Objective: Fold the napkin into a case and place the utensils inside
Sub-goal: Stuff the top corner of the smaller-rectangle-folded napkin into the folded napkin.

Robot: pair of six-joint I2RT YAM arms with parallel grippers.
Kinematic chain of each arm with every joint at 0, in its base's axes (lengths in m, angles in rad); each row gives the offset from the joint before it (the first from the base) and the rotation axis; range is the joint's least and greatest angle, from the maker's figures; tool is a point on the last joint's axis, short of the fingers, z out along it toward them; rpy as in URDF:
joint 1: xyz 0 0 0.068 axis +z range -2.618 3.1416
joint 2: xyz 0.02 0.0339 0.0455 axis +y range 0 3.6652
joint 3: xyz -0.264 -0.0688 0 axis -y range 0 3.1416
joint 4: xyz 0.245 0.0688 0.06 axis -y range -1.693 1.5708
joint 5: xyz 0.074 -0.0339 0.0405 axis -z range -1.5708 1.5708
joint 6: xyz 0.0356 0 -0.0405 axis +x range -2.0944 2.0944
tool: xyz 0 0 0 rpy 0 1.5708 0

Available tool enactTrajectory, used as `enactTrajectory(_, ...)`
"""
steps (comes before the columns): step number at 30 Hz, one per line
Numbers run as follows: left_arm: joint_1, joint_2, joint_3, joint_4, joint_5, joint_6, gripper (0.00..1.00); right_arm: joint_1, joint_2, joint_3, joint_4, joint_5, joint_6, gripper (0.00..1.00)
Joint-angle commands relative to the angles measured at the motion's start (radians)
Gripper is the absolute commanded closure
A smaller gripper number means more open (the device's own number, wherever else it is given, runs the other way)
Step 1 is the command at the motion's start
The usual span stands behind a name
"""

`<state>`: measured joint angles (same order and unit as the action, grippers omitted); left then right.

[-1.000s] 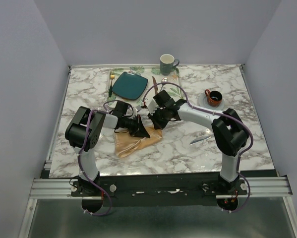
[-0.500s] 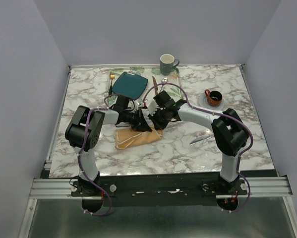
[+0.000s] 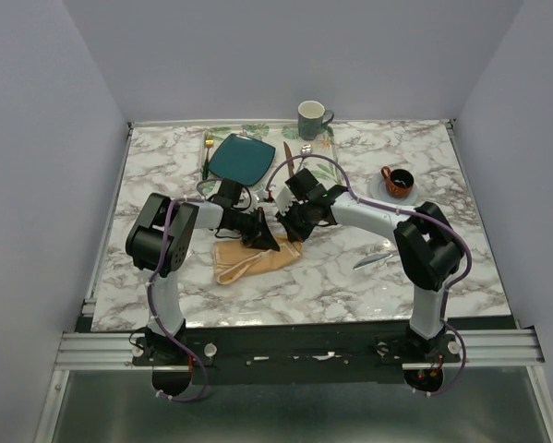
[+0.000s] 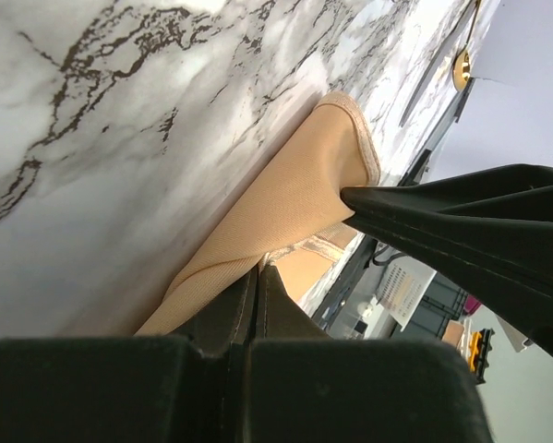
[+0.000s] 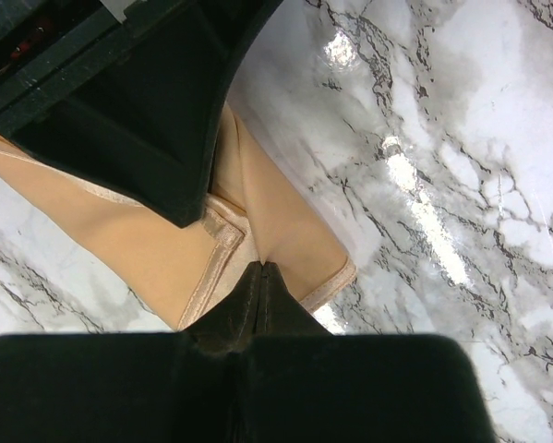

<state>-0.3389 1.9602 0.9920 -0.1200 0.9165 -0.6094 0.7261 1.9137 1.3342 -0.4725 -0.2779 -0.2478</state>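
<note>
The peach-tan napkin point(image 3: 251, 260) lies partly folded on the marble, its far edge lifted between the two arms. My left gripper point(image 3: 268, 241) is shut on a fold of the napkin point(image 4: 285, 198), pinched at the fingertips point(image 4: 258, 269). My right gripper point(image 3: 291, 228) is shut on the cloth too, close beside the left one; its tips point(image 5: 263, 269) bite the napkin point(image 5: 285, 226) near a hemmed corner. The silver knife point(image 3: 372, 259) lies on the table to the right. In the left wrist view the gold spoon point(image 4: 462, 66) shows at the far top, next to a thin dark blade.
Along the back stand a teal plate point(image 3: 242, 158), a gold fork point(image 3: 207, 153), a brown-handled knife point(image 3: 287, 151), a green mug point(image 3: 312, 119) and the leaf-patterned tray point(image 3: 258, 131). A brown cup on a saucer point(image 3: 398, 182) sits at the right.
My left gripper has carried its napkin edge away from the near side and slightly right, toward the right gripper. The cloth on the table has shrunk. The right gripper has barely moved.
</note>
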Motion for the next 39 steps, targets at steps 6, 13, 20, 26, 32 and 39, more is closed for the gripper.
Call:
enactTrajectory(6, 0.008, 0.009, 0.046, -0.046, -0.062, 0.011, 1.00, -0.001, -0.050, 0.010, -0.006, -0.073, -0.018, 0.99)
enactTrajectory(13, 0.008, 0.016, 0.060, -0.095, -0.093, 0.020, 1.00, -0.001, -0.056, 0.013, -0.002, -0.072, -0.030, 0.99)
enactTrajectory(20, 0.008, -0.003, 0.063, -0.138, -0.126, 0.023, 1.00, -0.002, -0.035, 0.022, -0.005, 0.019, -0.039, 0.99)
enactTrajectory(26, 0.006, -0.056, 0.053, -0.156, -0.160, -0.007, 1.00, -0.001, -0.018, 0.028, -0.002, 0.036, -0.044, 0.99)
enactTrajectory(32, -0.005, -0.032, 0.091, -0.185, -0.179, -0.013, 1.00, 0.001, -0.035, 0.029, 0.005, -0.021, -0.031, 0.99)
enactTrajectory(39, -0.009, -0.007, 0.146, -0.187, -0.163, -0.027, 1.00, 0.003, -0.042, 0.017, 0.003, -0.058, -0.030, 0.99)
